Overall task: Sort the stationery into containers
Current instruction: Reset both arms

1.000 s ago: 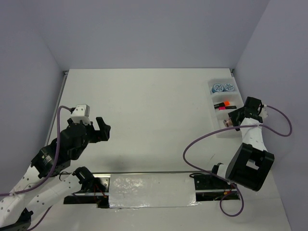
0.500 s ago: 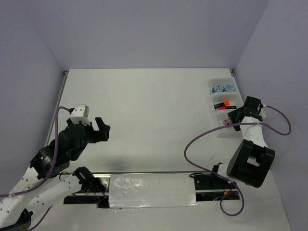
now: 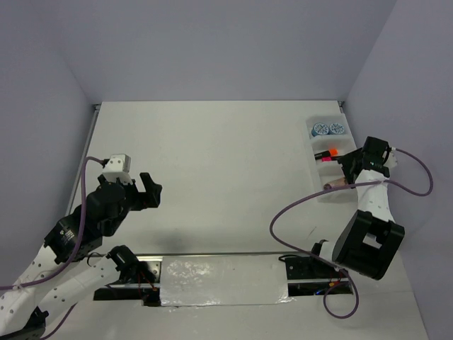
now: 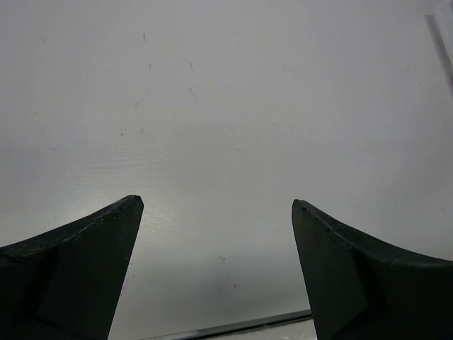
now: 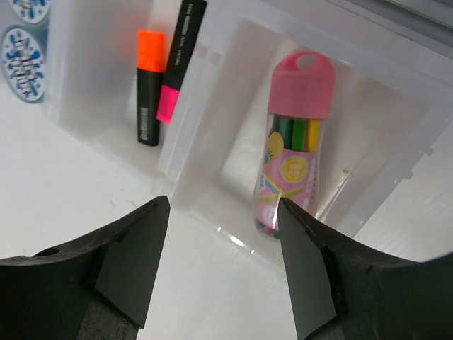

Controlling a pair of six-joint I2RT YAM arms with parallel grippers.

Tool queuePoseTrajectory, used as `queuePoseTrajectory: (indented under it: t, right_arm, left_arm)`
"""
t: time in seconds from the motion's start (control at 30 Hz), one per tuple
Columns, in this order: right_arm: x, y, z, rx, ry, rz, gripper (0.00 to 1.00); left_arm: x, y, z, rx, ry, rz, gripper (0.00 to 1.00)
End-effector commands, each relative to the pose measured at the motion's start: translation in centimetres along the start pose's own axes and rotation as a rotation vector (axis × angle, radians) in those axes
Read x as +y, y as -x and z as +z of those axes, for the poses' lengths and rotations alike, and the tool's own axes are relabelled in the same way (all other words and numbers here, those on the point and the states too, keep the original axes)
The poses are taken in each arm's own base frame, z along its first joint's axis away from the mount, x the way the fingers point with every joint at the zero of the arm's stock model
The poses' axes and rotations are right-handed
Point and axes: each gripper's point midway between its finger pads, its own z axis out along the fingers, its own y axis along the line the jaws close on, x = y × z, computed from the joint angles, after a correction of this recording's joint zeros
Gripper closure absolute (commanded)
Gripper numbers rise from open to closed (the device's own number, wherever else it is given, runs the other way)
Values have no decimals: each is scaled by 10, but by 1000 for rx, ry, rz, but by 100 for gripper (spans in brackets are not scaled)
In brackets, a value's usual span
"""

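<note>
- The right tool (image 5: 221, 212) is hovering wide and empty above the tray (image 5: 396, 106), where the pink packet (image 5: 294, 152) is lying in the compartment next to 2 highlighters (image 5: 148, 99).
- The left tool (image 4: 216, 205) is gaping, empty, over the worktop (image 4: 212, 106).
- Sorting is probably finishing; next, the right arm is likely needing only a clean lift away.

**White shells, black joints**

The left arm (image 3: 67, 237) carries a white-and-grey camera block (image 3: 117, 164). A purple cable (image 3: 272, 227) trails off the right arm (image 3: 371, 202), by its boxy black housing (image 3: 368, 244). The tool fingers (image 4: 64, 283) are matte black wedges.
</note>
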Motion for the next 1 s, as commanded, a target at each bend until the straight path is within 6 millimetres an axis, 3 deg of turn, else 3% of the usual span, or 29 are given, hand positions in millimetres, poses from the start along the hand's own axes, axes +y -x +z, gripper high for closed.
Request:
queuePoseTrajectory:
  t: [0.0, 0.17, 0.2, 0.23, 0.27, 0.33, 0.4, 0.43, 0.47, 0.5, 0.6, 0.63, 0.7, 0.73, 0.8, 0.97]
  right_arm:
    - [34, 28, -33, -74, 121, -12, 30]
    - [68, 25, -85, -132, 285, -133, 25]
    - [74, 22, -94, -148, 317, -168, 21]
    - [88, 15, -117, -176, 401, -224, 4]
    - [92, 10, -128, -199, 432, -290, 0]
    - [88, 8, -155, -276, 425, -368, 0]
    - [94, -9, -178, -288, 490, -482, 0]
    - [95, -12, -198, -320, 554, -503, 0]
    - [100, -33, -210, -304, 633, -584, 0]
    - [102, -40, -221, -311, 691, -614, 0]
    - [98, -66, -263, -293, 892, -721, 0]
    - [90, -74, -265, -259, 896, -754, 0]
    - [83, -76, -288, -246, 950, -791, 0]
    - [71, -79, -288, -210, 927, -823, 0]
    - [60, -66, -312, -251, 948, -845, 0]
    - [23, -40, -336, -301, 873, -868, 0]
  left_arm:
    - [-2, 10, 1, -31, 2, -8, 1]
    - [6, 11, 2, -38, 56, -18, 1]
    - [8, 11, 4, -36, 84, -29, 1]
    - [14, 11, 3, -28, 119, -27, 1]
    - [19, 10, 3, -26, 155, -49, 1]
    - [34, 16, 2, -43, 265, -59, 1]
    - [52, 16, -1, -51, 375, -72, 1]
    - [56, 20, -4, -62, 399, -84, 1]
    - [62, 19, -8, -59, 431, -92, 1]
    - [68, 22, -11, -76, 463, -92, 1]
    - [73, 35, -22, -103, 486, -99, 1]
    - [75, 39, -26, -115, 492, -97, 1]
    - [78, 49, -35, -129, 492, -85, 1]
    - [78, 53, -38, -136, 492, -78, 1]
    - [82, 63, -49, -157, 486, -70, 0]
    - [94, 78, -76, -201, 484, -89, 1]
